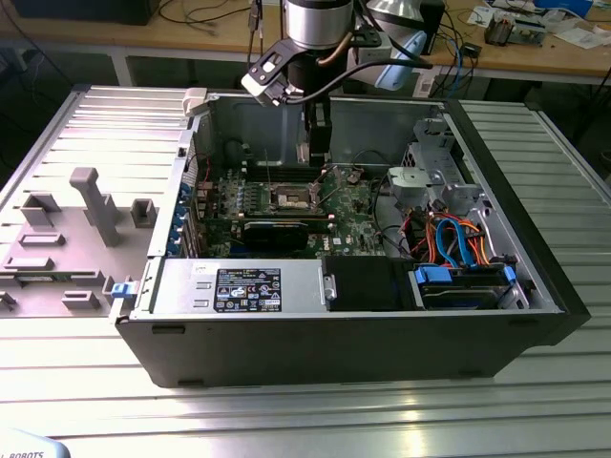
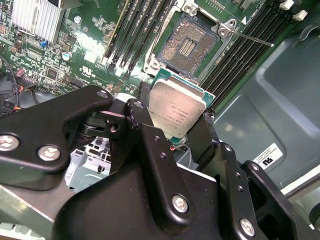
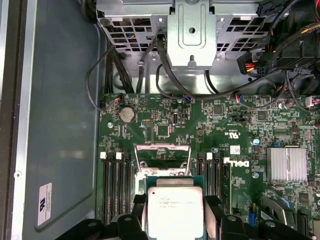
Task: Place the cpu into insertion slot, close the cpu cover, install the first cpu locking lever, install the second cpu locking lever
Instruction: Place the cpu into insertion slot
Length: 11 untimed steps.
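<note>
One chip, the cpu [image 2: 177, 112], is pinched by its side edges between my fingers [image 2: 145, 135], metal face up, gripper [image 2: 172, 120] closed only to chip width, I judge to leave its underside untouched. I hang inside the computer case [image 1: 334, 334] over the motherboard [image 3: 220, 125], cpu near the insertion slot [image 2: 190, 42] but apart from it, not yet seated (slot lies open and bare, so the way in looks free).
</note>
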Motion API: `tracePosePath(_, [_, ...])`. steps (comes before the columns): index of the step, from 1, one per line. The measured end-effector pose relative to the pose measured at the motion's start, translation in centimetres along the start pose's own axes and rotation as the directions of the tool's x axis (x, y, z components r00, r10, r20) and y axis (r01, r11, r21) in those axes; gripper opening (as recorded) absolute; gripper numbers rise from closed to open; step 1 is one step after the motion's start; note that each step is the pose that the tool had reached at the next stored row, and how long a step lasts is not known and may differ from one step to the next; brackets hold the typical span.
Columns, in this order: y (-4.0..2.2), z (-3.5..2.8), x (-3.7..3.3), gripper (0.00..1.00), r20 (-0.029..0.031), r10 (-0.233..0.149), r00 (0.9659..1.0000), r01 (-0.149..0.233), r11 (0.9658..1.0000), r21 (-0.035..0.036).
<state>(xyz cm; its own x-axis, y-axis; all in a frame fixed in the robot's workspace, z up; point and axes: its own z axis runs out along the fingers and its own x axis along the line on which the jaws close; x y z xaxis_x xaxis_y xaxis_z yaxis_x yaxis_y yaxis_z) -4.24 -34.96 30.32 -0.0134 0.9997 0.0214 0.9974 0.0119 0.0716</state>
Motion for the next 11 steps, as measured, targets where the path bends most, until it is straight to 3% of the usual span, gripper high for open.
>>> tracePosePath(11, [0.00, 0.05, 0.01, 0.54, 0.0001, 0.000, 1.0000, 0.000, 1.0000, 0.0001])
